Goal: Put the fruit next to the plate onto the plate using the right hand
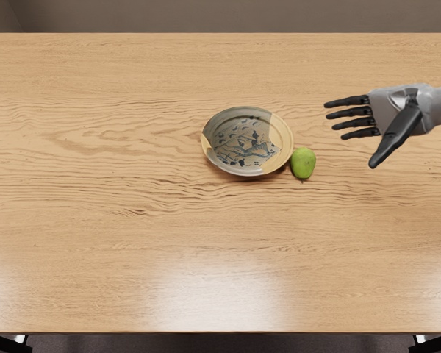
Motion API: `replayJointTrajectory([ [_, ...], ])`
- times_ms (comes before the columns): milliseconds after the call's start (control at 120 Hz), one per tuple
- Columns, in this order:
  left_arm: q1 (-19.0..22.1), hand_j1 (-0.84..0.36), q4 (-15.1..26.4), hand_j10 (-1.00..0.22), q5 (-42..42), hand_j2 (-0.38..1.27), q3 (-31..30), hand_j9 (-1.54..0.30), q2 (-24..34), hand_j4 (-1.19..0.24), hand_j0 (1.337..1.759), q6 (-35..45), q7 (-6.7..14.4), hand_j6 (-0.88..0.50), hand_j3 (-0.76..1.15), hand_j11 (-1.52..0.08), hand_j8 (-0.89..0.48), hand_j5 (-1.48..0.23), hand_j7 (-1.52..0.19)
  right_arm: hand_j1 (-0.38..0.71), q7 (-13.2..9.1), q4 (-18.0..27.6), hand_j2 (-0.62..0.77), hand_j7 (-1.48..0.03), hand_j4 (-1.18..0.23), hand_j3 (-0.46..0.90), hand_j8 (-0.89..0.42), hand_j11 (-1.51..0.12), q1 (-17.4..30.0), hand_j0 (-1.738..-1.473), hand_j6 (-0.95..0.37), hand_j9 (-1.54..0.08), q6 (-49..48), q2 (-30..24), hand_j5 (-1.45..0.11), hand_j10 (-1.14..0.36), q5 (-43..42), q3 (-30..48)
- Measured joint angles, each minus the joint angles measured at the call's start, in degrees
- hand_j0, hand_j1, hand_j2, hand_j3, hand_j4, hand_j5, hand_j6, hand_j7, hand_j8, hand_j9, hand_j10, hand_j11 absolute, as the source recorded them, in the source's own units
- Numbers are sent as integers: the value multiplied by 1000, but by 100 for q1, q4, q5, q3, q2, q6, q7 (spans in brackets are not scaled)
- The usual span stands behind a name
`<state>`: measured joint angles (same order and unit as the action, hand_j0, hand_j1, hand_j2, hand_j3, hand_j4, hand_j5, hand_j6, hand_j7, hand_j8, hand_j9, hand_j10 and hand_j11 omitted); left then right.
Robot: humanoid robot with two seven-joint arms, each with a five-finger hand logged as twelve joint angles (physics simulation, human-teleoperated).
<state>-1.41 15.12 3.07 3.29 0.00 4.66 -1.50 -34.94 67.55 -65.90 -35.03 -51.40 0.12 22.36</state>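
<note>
A small green fruit (303, 162) lies on the wooden table, touching the right edge of the plate. The plate (213, 147) is round with a tan rim and a grey-blue patterned centre, and nothing lies on it. My right hand (367, 125) comes in from the right edge and hovers up and to the right of the fruit, well apart from it. Its fingers (347, 113) are stretched out toward the left and the thumb points down; it holds nothing. The left arm does not show.
The wooden table (132, 243) fills the view, its far edge at the top and its near edge at the bottom. Dark wall and floor show beyond those edges.
</note>
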Motion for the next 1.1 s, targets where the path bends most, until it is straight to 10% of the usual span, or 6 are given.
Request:
replayJointTrajectory([
  [242, 0, 349, 0, 0, -1, 0, 0, 0, 0, 0, 1658, 0, 0, 0, 0, 0, 0, 0, 0, -323, -6, -20, -4, -29, -23, 0, -22, -11, -610, -1658, -23, -29, 71, 709, -29, -26, -664, -835],
  [450, 0, 349, 0, 0, 0, 0, -2, 0, 0, 0, 1658, 0, 0, 0, 0, 0, 0, 0, 0, -323, -6, 27, -5, -28, -23, 0, -23, -22, -1866, -1658, -24, -28, 2692, 1492, -28, -24, -1012, -2896],
  [850, 0, 349, 0, 0, 0, 0, -2, 0, 0, 0, 1658, 0, 0, 0, 0, 0, 0, 0, 0, -323, -6, 1306, -4, -29, -24, 0, -24, -28, -2338, -1658, -24, -29, 6469, 2394, -29, -24, -1069, -4223],
  [1100, 0, 349, 0, 0, 0, 0, -1, 0, 0, 0, 1658, 0, 0, 0, 0, 0, 0, 0, 0, -241, -6, 1147, -18, -118, -91, 0, -92, -117, -2107, -1658, -92, -118, 6915, 2519, -118, -91, -1106, -4241],
])
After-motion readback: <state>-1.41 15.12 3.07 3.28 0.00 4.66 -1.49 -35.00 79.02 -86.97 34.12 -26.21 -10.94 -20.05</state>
